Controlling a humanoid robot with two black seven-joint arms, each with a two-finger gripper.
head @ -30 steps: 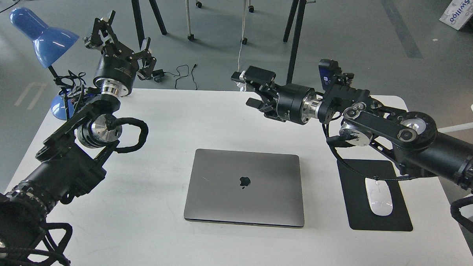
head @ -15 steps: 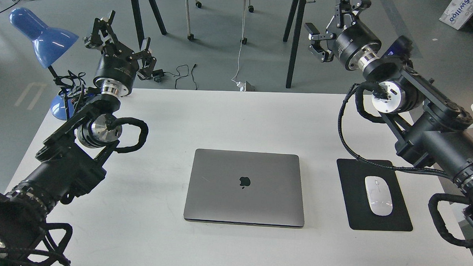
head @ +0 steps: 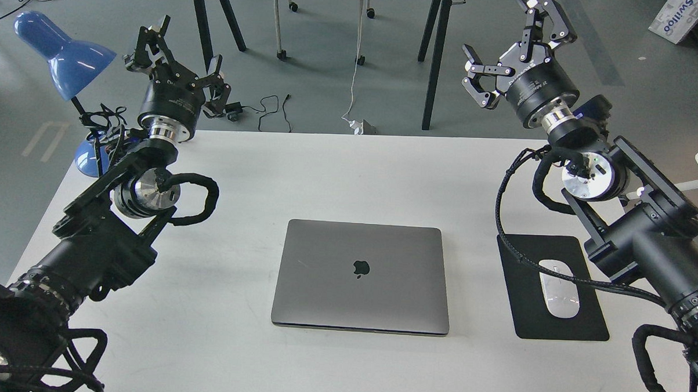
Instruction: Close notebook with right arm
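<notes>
From the head view, the notebook [head: 361, 276] is seen lying closed and flat near the middle of the white table [head: 326, 172], lid logo up; a black mouse pad [head: 530, 318] bearing a white mouse [head: 559, 288] lies just right of the notebook, crossed by a black cable [head: 515, 254]; a blue lamp [head: 64, 52] stands far left of the notebook, at the table's edge; bare tabletop surrounds the notebook on all sides; the right arm [head: 643, 241] is raised well right of the notebook, its right gripper [head: 514, 51] spread wide beyond the table's far edge, empty; the left gripper [head: 177, 53] is likewise held splayed, empty, up to the left of the notebook.
</notes>
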